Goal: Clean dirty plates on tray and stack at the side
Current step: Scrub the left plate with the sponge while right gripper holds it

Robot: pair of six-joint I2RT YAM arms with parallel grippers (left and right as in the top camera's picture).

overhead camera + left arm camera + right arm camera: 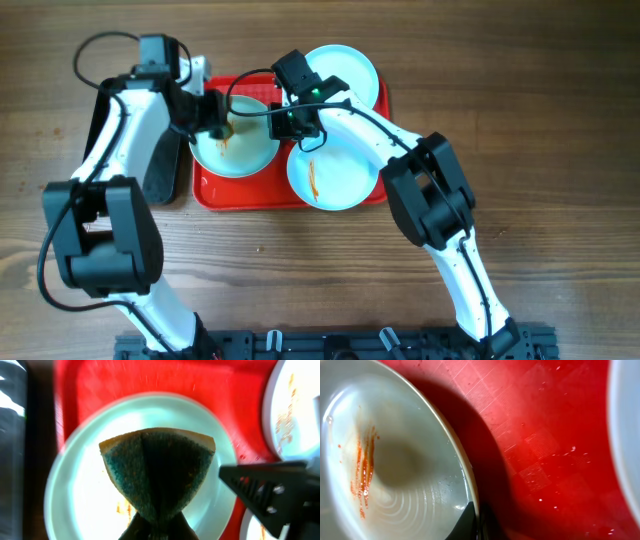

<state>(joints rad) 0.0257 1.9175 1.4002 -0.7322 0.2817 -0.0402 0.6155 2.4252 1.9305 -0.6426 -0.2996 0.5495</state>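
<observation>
The red tray (215, 190) holds three white plates. The left plate (250, 155) has orange streaks in its middle. My left gripper (215, 122) is shut on a green and yellow sponge (157, 472) and holds it down over this plate (80, 490). My right gripper (292, 122) is shut on the same plate's right rim; in the right wrist view its fingers (472, 522) pinch the rim of the streaked plate (395, 475). A second streaked plate (330, 178) lies at the front right. A third plate (345, 72) lies at the back right.
A black glossy tray (160, 170) lies left of the red tray, under my left arm. The right gripper (270, 492) shows in the left wrist view beside the plate. Bare wooden table (300, 270) surrounds the trays.
</observation>
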